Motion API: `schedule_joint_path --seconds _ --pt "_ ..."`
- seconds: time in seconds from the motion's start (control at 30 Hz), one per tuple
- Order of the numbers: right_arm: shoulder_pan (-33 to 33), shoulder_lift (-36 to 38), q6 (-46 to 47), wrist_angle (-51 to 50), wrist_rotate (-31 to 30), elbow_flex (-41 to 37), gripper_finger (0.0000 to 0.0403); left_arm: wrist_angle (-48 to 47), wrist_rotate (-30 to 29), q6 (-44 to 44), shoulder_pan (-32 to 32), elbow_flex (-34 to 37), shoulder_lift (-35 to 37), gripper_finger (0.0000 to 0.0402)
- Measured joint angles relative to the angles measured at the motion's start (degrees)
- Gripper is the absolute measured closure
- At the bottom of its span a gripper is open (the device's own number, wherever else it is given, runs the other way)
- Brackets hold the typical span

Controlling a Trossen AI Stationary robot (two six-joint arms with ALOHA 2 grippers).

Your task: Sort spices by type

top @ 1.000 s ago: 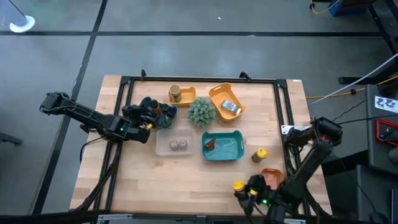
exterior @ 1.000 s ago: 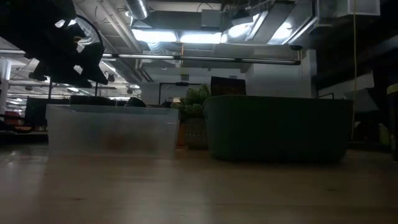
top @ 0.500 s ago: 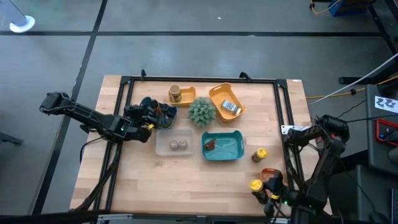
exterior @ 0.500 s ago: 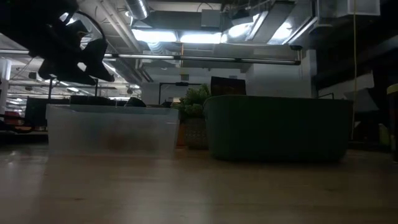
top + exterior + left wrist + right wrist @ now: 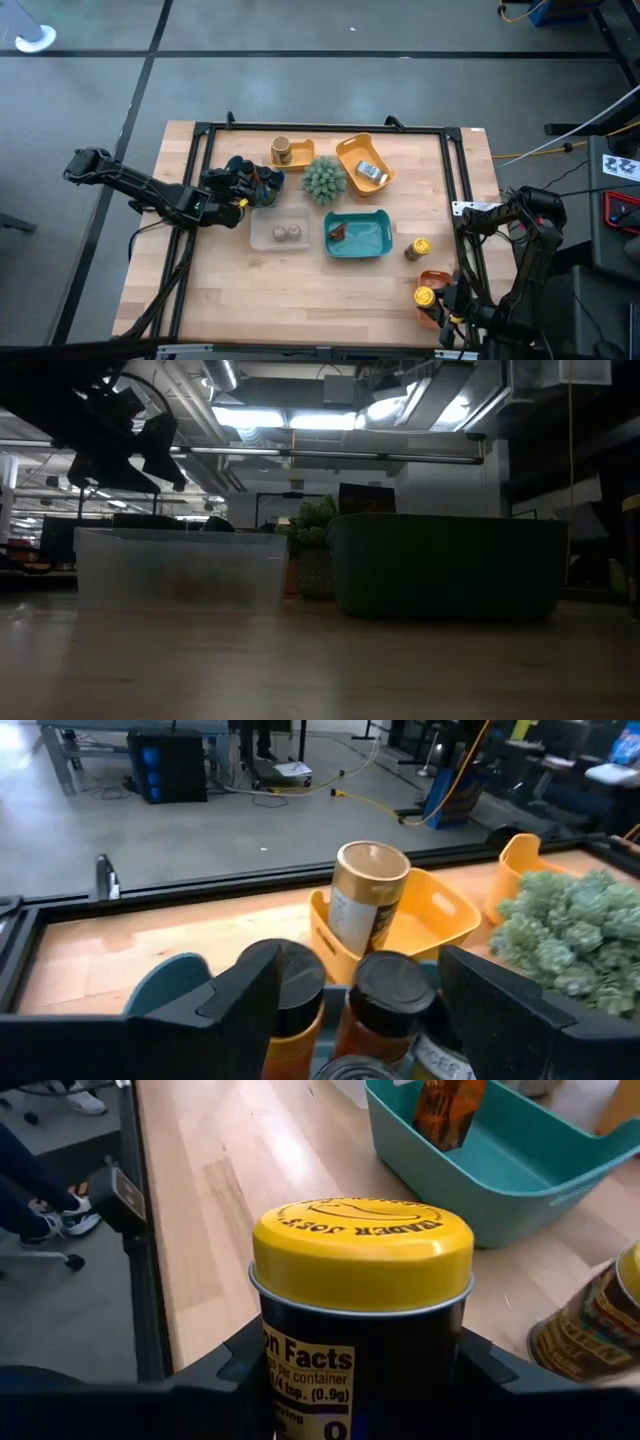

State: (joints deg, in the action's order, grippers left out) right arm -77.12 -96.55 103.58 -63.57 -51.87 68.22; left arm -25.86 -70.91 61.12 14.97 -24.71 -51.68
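- High view: overhead, straight down; whole table [image 5: 300, 290] and both arms in frame.
- Low view: at table-top height, level across the table; clear tray [image 5: 180, 568] and teal tray [image 5: 447, 565] close, room behind.
- Left wrist view: close, looks out between its own fingers [image 5: 250, 990] at dark-capped jars [image 5: 385, 995], tan jar [image 5: 363, 895], plant [image 5: 560, 935].
- Right wrist view: very close on a yellow-lidded jar [image 5: 360, 1280]; teal tray beyond.
- Shared: teal tray in high, low and right wrist views; plant in high, low and left wrist views.

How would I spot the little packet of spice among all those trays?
Find the green spiky ball plant mid-table. The teal plastic tray sits just toward the robot from it. The amber packet lies in that tray's left end, the only thing inside.
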Motion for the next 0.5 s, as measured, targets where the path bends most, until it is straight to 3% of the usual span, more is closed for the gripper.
schedule_joint_path --seconds 0.5 --pt "-0.1 0.0 -0.7 5.6 0.5 -7.0 0.0217 6.0 0.0 -5.6 0.0 0.0 0.0 0.015"
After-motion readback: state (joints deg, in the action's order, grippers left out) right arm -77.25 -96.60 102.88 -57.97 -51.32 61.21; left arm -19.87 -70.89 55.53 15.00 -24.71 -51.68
